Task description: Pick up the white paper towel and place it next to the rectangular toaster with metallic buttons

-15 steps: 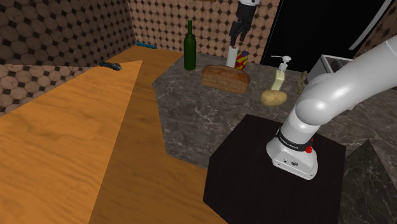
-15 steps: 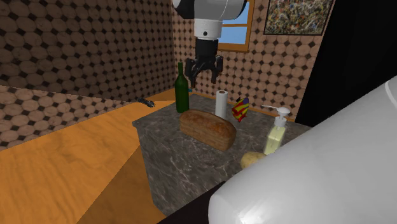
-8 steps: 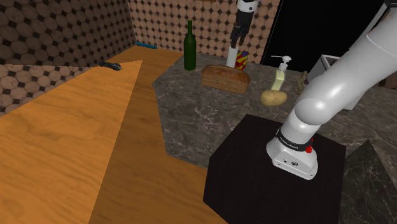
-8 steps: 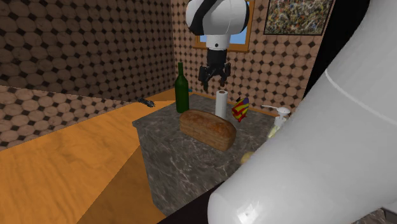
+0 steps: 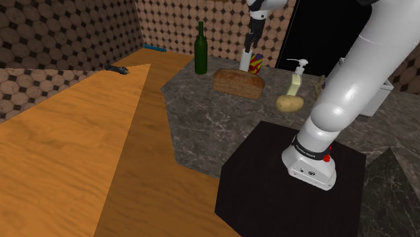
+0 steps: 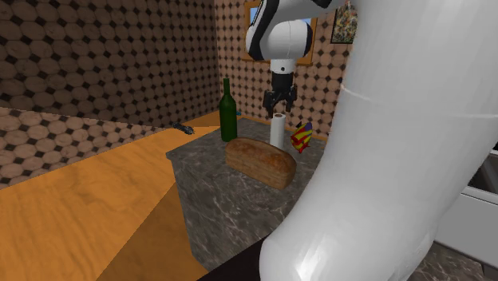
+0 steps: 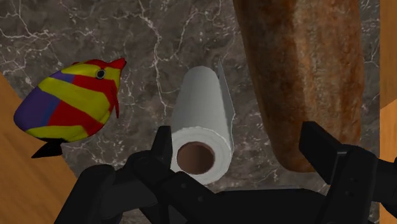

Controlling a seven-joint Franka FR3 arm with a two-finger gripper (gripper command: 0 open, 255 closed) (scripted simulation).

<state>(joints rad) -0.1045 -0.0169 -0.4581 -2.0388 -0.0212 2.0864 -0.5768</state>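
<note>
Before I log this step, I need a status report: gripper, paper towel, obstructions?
Gripper open, straddling paper towel top. Towel upright on counter, ungrasped. Bread loaf close beside.

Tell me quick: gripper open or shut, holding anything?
Gripper: open, straddling the top of the upright paper towel roll, not clasping it.

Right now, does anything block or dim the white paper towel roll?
Second exterior view: the white arm link, near the lens, covers the right half, but the white paper towel roll is unblocked. Shoulder view: the roll is far off, under the black gripper. Wrist view: even light, no glare, the roll plainly shown.
</note>
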